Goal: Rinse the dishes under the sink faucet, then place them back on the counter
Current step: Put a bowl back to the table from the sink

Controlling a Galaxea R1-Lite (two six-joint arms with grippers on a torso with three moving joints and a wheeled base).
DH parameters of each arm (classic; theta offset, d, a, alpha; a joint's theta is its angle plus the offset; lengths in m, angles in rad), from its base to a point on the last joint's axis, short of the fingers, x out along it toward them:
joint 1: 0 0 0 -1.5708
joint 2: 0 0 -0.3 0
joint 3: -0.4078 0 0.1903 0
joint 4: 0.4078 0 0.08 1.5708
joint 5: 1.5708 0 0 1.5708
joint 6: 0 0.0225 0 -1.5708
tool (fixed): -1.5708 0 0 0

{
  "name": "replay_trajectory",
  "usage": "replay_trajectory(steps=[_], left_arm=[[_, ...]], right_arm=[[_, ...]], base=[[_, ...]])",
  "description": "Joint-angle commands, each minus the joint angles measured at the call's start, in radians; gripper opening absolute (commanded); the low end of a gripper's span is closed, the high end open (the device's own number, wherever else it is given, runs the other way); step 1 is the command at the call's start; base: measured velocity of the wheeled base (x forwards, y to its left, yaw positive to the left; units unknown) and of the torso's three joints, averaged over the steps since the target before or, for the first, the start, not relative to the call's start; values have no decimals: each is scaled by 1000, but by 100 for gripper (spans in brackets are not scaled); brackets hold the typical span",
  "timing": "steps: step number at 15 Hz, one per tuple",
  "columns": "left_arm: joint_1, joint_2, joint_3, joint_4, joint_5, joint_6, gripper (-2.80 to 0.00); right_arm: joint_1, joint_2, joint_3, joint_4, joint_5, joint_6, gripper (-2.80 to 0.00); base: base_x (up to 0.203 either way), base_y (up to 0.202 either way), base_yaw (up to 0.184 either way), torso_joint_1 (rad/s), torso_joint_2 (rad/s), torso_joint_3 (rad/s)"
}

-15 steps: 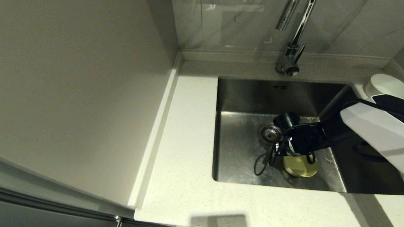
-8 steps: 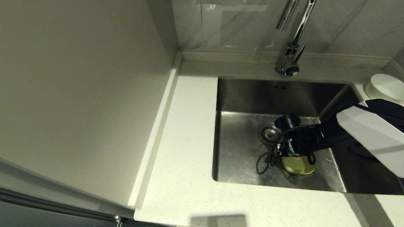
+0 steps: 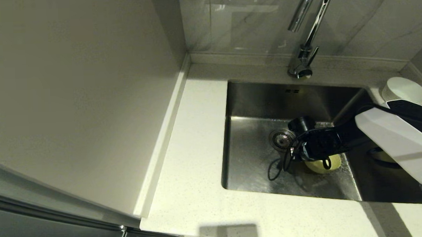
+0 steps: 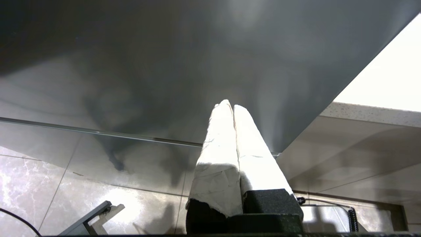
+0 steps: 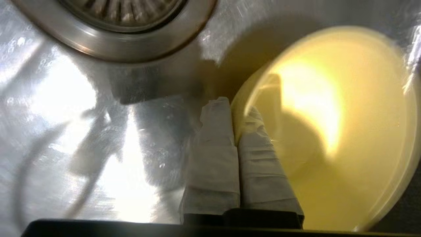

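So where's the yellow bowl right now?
The yellow bowl is down in the sink, just right of the drain strainer in the head view, its rim pinched by the right gripper.

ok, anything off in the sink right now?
The yellow bowl sits tilted in the sink beside the drain strainer, its rim pinched by the shut right gripper. Nothing spilled or damaged.

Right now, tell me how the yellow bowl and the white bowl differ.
The yellow bowl is down in the sink, near the drain strainer; the white bowl sits up on the counter at the sink's far right corner.
The right gripper is shut on the yellow bowl's rim; nothing holds the white bowl.
Both are small, round and shallow.
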Motion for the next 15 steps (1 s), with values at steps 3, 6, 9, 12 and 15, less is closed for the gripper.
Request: replay_trajectory(steps=[3, 6, 9, 12, 15], left_arm=[[0, -2, 0, 0, 1, -1, -280], [0, -2, 0, 0, 1, -1, -280], [0, -2, 0, 0, 1, -1, -280], [0, -2, 0, 0, 1, -1, -280], [0, -2, 0, 0, 1, -1, -280]], right_arm=[[0, -74, 14, 0, -6, 1, -280], [0, -155, 39, 0, 7, 3, -280], [10, -273, 48, 8, 227, 70, -280], [42, -406, -31, 224, 588, 287, -280], [55, -436, -368, 548, 976, 644, -280]], base=[[0, 0, 0, 0, 0, 0], [0, 0, 0, 0, 0, 0], [0, 0, 0, 0, 0, 0], [0, 0, 0, 0, 0, 0], [0, 0, 0, 0, 0, 0]])
